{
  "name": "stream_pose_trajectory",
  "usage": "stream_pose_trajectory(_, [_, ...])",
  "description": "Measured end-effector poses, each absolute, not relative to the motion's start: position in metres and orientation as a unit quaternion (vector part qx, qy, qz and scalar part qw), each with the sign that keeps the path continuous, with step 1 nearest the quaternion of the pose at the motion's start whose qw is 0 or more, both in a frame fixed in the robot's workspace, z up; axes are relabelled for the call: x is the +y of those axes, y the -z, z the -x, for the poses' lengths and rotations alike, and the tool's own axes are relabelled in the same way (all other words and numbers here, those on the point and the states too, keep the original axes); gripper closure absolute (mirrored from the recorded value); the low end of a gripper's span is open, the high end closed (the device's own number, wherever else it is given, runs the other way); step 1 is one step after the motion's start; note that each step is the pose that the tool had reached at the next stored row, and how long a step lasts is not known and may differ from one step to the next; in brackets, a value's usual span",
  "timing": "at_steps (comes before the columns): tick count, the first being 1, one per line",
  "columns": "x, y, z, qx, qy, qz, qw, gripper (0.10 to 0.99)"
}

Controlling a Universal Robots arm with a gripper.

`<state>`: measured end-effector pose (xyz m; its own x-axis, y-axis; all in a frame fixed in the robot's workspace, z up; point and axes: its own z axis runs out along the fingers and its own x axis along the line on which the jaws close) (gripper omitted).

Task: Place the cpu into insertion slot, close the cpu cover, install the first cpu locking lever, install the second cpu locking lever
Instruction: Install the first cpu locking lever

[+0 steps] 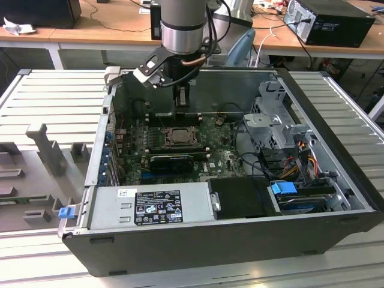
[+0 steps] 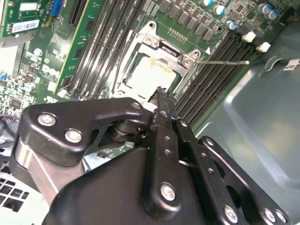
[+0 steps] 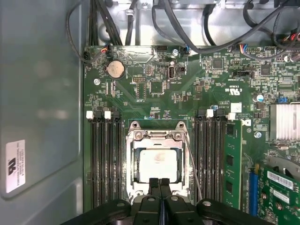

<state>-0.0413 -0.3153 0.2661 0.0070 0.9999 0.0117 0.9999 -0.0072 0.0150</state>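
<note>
The cpu (image 3: pixel 158 161) lies in the insertion slot (image 1: pixel 179 137) under the cpu cover (image 3: pixel 155 137), with memory slots (image 3: pixel 105 159) along both sides and the gripper (image 3: pixel 160 182) over one edge, inside the computer case (image 1: pixel 240 246).

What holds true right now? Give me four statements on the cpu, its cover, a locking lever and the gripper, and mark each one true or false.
1. The cpu sits in the insertion slot. True.
2. The gripper has its fingers spread wide apart. False: they are shut together, just above the socket's edge.
3. The cpu cover stands upright, clear of the chip. False: it lies flat around the cpu, whose pale face shows through its window.
4. A thin lever rod angles out from the socket over the memory slots. True.
</note>
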Motion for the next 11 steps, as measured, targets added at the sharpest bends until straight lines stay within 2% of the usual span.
stream_pose_trajectory(11, [-0.315, -0.286, 0.041, 0.71, -0.009, -0.704, 0.001, 0.98])
